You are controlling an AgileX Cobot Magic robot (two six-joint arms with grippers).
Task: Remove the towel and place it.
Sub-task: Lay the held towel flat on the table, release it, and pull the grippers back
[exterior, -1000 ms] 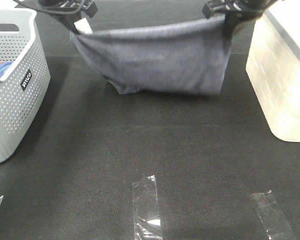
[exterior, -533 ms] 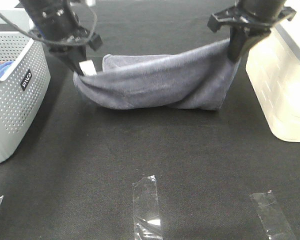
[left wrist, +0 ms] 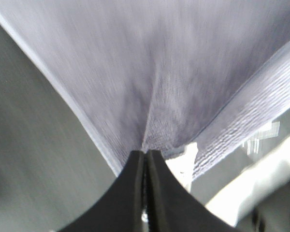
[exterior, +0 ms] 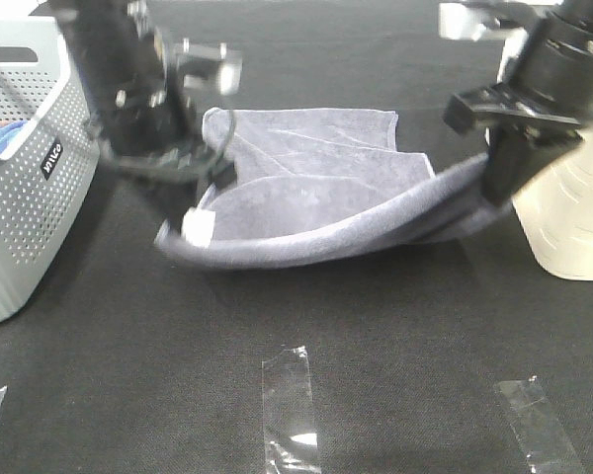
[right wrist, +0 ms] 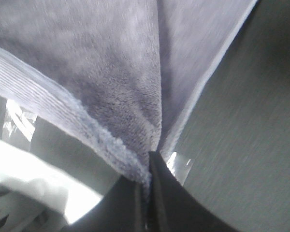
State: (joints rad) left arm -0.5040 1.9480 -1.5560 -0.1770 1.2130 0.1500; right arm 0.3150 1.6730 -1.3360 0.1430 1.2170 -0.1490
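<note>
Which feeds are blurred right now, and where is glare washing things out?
Exterior high: the left gripper and its corner of the towel are smeared by motion, the right gripper is sharper; the white bin is blown out and the tape strip glints. Left wrist: the cloth is streaked, the fingers crisp. Right wrist: the pile is fairly sharp, with a washed-out patch beside it.

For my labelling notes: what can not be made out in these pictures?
- Exterior high: motion blurs the left pincer; its hold on the towel is unclear there.
- Exterior high: the left edge cuts the grey basket; its wall hides most contents.
- Exterior high: the right edge cuts the white bin; the right arm covers part.
- Wrist views: the frame edges cut the towel; its far corners are unseen.
</note>
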